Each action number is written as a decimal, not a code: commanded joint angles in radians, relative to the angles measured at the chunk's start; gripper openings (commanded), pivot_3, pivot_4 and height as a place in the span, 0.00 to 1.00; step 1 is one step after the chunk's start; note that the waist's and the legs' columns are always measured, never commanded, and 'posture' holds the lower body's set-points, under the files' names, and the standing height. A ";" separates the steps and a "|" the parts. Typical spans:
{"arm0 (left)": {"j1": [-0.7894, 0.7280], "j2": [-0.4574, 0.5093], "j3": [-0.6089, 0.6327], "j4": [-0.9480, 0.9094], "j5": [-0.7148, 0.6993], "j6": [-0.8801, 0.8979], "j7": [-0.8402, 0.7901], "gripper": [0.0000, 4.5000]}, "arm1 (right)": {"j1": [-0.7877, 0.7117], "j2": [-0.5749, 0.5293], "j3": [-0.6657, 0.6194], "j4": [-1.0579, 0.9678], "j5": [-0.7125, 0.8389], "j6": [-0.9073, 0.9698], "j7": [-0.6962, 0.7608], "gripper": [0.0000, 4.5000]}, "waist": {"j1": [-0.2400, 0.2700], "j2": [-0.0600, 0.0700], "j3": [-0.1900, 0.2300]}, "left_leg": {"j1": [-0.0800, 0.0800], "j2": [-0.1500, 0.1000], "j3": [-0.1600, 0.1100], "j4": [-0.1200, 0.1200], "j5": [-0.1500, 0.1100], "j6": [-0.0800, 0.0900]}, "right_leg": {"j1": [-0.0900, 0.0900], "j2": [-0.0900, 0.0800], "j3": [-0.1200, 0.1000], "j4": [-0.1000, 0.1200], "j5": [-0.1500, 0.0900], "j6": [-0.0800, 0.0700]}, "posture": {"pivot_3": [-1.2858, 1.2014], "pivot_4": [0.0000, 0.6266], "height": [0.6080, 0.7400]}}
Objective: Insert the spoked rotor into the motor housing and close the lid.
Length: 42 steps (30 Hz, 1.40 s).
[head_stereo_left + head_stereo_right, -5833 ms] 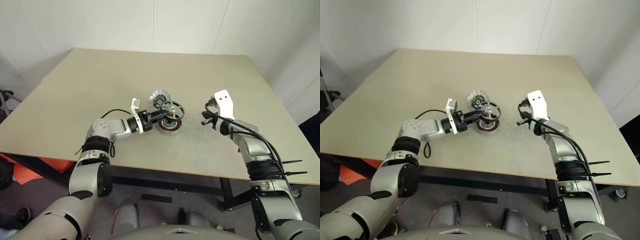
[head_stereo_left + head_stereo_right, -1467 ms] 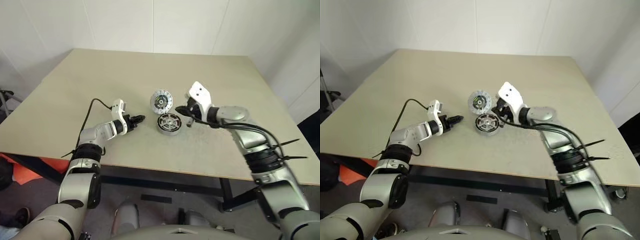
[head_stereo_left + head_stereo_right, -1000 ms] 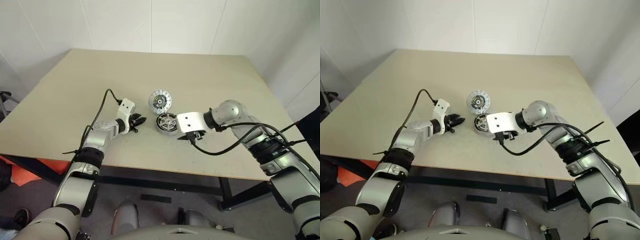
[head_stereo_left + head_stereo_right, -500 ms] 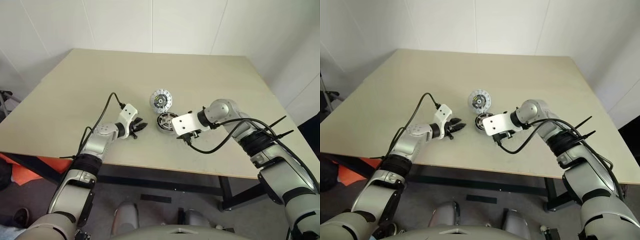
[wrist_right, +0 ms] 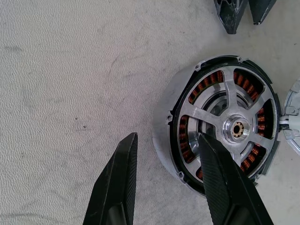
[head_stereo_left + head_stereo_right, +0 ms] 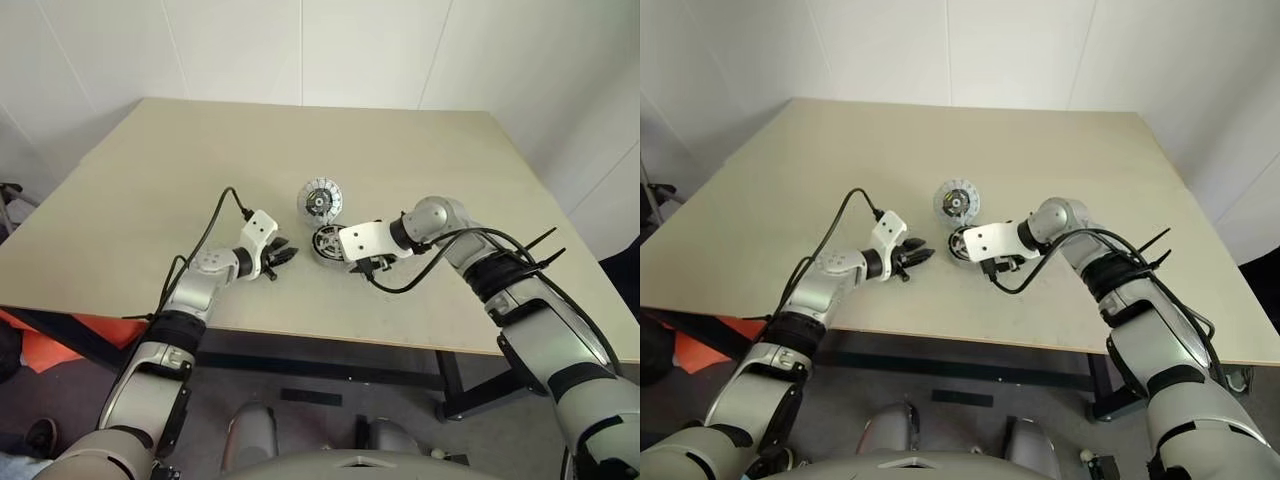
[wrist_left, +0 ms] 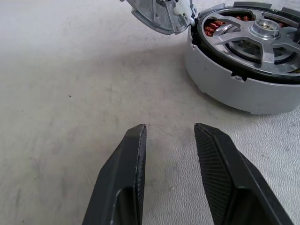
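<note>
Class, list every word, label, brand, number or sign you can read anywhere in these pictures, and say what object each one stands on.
No readable text, number, label or sign.
motor housing: bare metal and copper windings, nothing printed.
spoked rotor: plain silver spokes, no marking.
lid: fine detail on its face, too small to tell whether any of it is lettering.
left gripper and right gripper: black fingers, no marking.
table: no marking.

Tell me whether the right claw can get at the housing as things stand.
Probably yes. The right claw hangs open right over the housing, one finger across its rim, nothing between them. The left claw sits apart, beside it.
</note>
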 commanded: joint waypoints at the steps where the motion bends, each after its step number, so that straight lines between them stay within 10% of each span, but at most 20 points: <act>1: -0.006 0.001 0.003 -0.058 0.000 0.001 0.010 0.39 | -0.041 0.016 -0.006 0.078 -0.029 -0.035 -0.022 0.50 | -0.010 0.000 0.000 | 0.000 0.000 0.000 0.000 0.000 0.000 | 0.000 0.000 0.000 0.001 0.000 0.000 | 0.52 0.00 1.00; 9: -0.001 0.003 0.009 -0.056 0.001 0.001 0.027 0.39 | -0.051 0.017 -0.015 0.087 -0.036 -0.081 -0.010 0.00 | -0.014 0.000 0.000 | 0.001 0.001 0.000 0.001 0.000 -0.001 | 0.000 0.000 0.000 0.003 0.001 -0.001 | 0.52 0.00 1.00; 23: 0.013 -0.008 0.008 -0.061 0.000 0.003 0.049 0.39 | -0.050 0.042 -0.102 0.054 0.007 0.056 -0.084 0.00 | -0.015 0.000 0.000 | 0.001 0.001 0.000 0.001 0.001 -0.001 | -0.001 0.000 0.000 0.003 0.001 -0.002 | 0.52 0.00 1.00; 35: 0.073 -0.008 0.015 -0.106 -0.004 0.015 0.078 0.39 | 0.104 0.030 -0.253 -0.482 0.233 0.954 0.011 0.00 | -0.008 0.000 0.000 | -0.007 0.002 0.000 0.001 0.000 0.000 | -0.006 0.001 -0.001 0.001 0.001 -0.002 | 0.52 0.00 1.00; 42: 0.103 -0.008 0.016 -0.140 -0.004 0.028 0.090 0.39 | 0.071 0.129 -0.330 -0.655 0.350 1.481 -0.164 0.00 | -0.011 0.000 0.000 | 0.000 0.004 0.000 -0.001 0.003 -0.004 | -0.005 0.003 0.001 0.003 0.001 -0.002 | 0.52 0.00 1.00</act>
